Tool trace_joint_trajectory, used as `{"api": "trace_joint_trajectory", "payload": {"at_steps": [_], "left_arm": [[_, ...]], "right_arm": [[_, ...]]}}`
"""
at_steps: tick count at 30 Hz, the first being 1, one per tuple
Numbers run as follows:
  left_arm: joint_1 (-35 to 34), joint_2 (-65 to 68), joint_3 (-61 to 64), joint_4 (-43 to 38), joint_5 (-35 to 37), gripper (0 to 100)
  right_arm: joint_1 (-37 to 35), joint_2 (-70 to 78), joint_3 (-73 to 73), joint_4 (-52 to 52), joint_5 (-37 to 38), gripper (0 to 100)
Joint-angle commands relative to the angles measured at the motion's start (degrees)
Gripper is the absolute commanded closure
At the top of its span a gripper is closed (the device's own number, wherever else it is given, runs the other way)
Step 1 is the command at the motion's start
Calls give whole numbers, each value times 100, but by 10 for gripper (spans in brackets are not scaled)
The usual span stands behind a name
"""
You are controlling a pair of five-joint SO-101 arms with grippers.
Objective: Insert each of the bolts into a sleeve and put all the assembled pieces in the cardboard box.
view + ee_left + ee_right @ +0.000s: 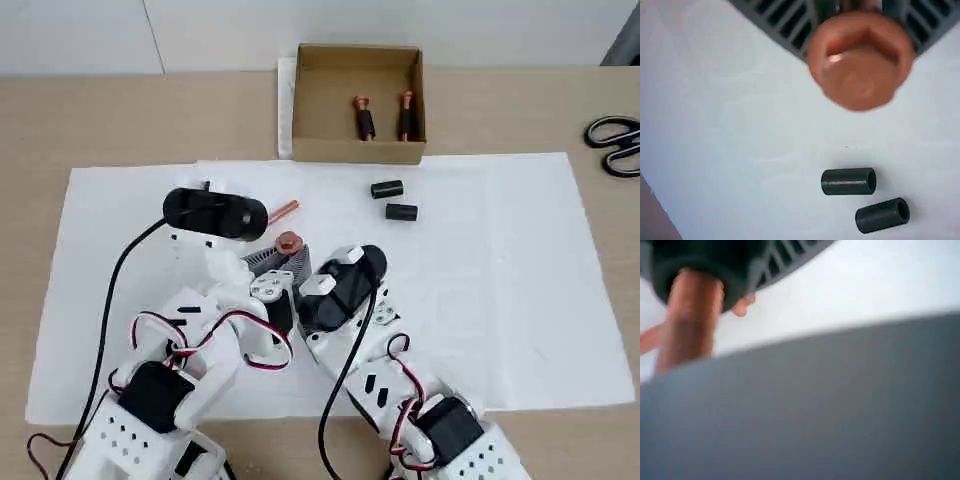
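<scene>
A wooden table (100,120) with a big white paper sheet (500,300) spread across it, and both arms come in from the near edge. At the far middle sits the cardboard box (303,100), open on top, just touching the paper's far edge. Inside it, towards its right side, lie two assembled pieces, one (364,118) beside the other (405,115), each a copper bolt pushed into a black sleeve, heads pointing far.

Out on the paper, just near of the box, two empty black sleeves lie on their sides close together but apart: the first sleeve (387,189) further away, the second sleeve (401,212) a touch nearer and to the right. To their left a loose bolt (283,211) rests flat on the paper, right beside the black camera housing of the left arm.

Now the action spot, centre of the sheet: the left gripper (283,256) is clamped on a held bolt (860,60), ribbed dark fingers (785,30) around it, the round copper head facing up. The right wrist view catches the bolt's copper shaft sticking out of a black sleeve. The right gripper (300,268) sits pressed in close against the same spot from the right; whether it grips anything, I cannot tell. The two wrists crowd together there, well short of the empty sleeves.

Over at the far right edge of the table, off the paper, lies a pair of scissors (612,143)
</scene>
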Motion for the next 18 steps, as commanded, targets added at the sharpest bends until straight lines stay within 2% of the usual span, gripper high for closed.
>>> {"api": "trace_joint_trajectory", "payload": {"at_steps": [1, 5, 15, 18], "left_arm": [[-18, -26, -22, 62, -132, 994], [-18, -26, 57, 62, -457, 994], [-18, -26, 163, 79, -457, 994], [-26, -26, 145, 308, -457, 994]], "right_arm": [[-13, -92, -44, -127, -44, 994], [-13, -92, -44, -127, -44, 994], [-4, -92, -44, -127, -35, 994], [-4, -92, -44, -127, -35, 994]]}}
